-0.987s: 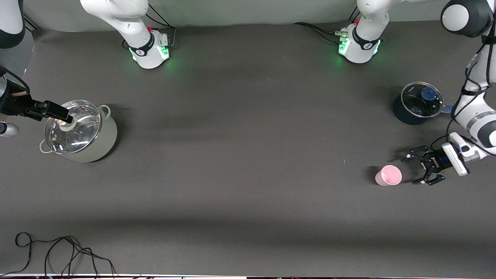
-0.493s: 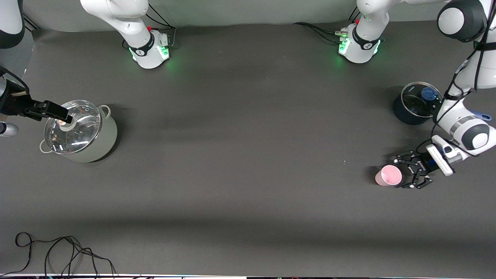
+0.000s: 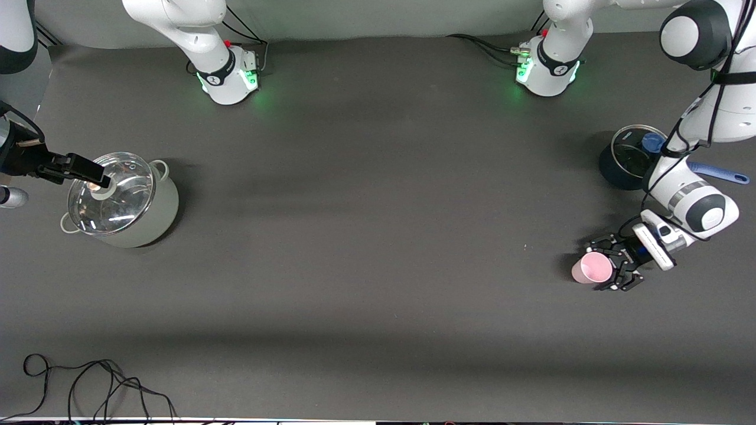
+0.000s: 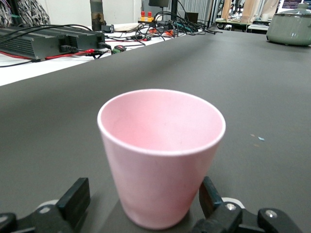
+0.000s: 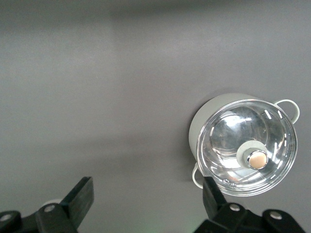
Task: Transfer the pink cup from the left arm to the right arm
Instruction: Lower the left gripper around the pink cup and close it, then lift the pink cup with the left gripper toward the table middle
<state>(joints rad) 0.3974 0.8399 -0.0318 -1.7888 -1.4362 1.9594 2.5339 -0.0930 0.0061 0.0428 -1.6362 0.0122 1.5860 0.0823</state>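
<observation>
I see the pink cup [image 3: 592,268] upright on the table near the left arm's end, between the left gripper's [image 3: 611,267] spread fingers, untouched. My right gripper [image 3: 88,171] waits spread above the grey pot [image 3: 121,199].

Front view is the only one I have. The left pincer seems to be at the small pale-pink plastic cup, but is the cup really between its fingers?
Observer: Yes. In the left wrist view the small pale-pink plastic cup stands upright between the two black fingers of the left pincer, whose jaws are open.
Operator: Is something inside the cup?
Observer: No, its inside shows empty.
Operator: And the right pincer, is it open?
Observer: Yes. The right wrist view shows the right pincer open and holding nothing, up in the air by the grey-green pot with a glass lid.
</observation>
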